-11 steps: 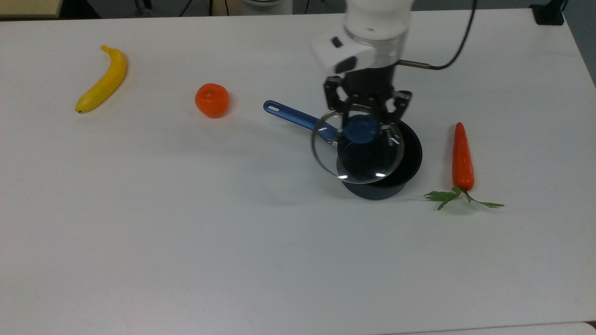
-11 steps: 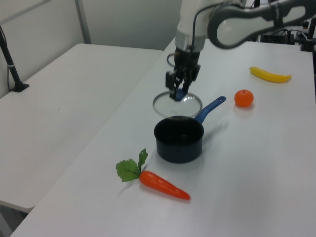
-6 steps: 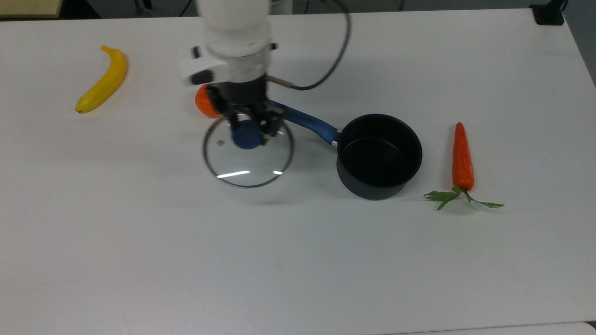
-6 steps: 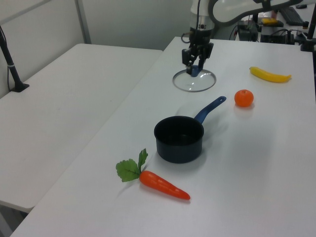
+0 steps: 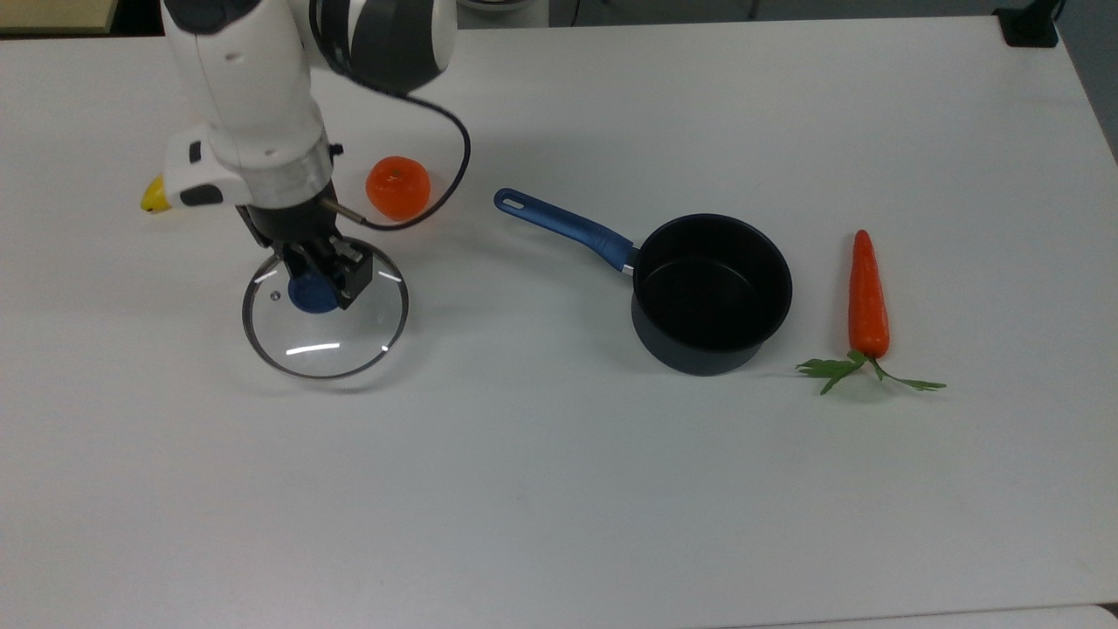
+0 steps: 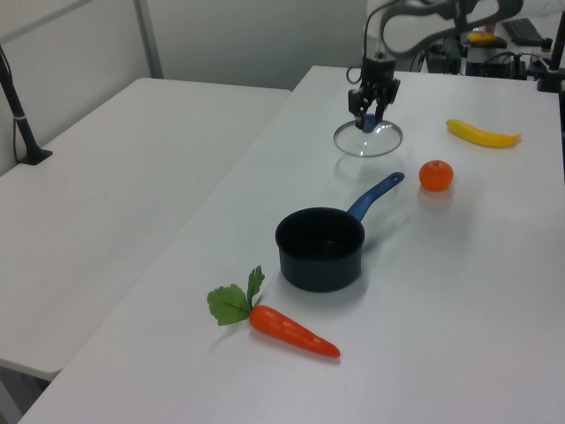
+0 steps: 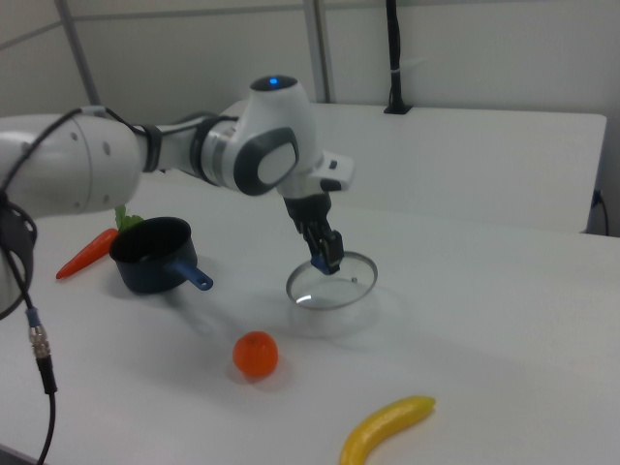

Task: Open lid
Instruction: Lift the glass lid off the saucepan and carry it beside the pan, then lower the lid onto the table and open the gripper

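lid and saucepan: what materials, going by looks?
Lid: clear disc, likely glass, since the table shows through it and it carries bright glints; thin grey rim looks metal; blue knob looks matte plastic, held by the end effector. Saucepan: dark matte body, probably coated metal, though the look leaves it open; its blue handle has a soft sheen, plastic or painted.

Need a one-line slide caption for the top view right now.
Gripper holds glass lid by its blue knob, well clear of the open saucepan.
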{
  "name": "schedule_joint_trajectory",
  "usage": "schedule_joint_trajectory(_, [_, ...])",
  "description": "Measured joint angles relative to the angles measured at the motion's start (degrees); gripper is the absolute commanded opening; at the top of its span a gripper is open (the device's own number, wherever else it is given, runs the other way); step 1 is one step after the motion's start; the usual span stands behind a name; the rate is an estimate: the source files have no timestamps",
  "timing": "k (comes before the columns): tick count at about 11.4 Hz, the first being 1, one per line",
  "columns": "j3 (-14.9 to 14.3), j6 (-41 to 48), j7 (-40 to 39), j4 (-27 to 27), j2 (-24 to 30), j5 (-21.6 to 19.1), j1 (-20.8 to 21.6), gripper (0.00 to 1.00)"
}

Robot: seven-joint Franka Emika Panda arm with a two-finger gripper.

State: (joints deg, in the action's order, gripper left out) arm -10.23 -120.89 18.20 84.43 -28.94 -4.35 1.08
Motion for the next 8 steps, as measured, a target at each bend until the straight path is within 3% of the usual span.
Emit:
schedule_joint_trajectory(3, [0.45,-1.63,0.0,0.03,-3.85,0.0,-0.03,0.42])
schedule_joint_trajectory(5, [0.52,-1.71,0.0,-0.14,-4.15,-0.06,-0.06,0.53])
schedule_joint_trajectory(8, [0.52,-1.71,-0.01,-0.05,-4.16,-0.06,-0.07,0.77])
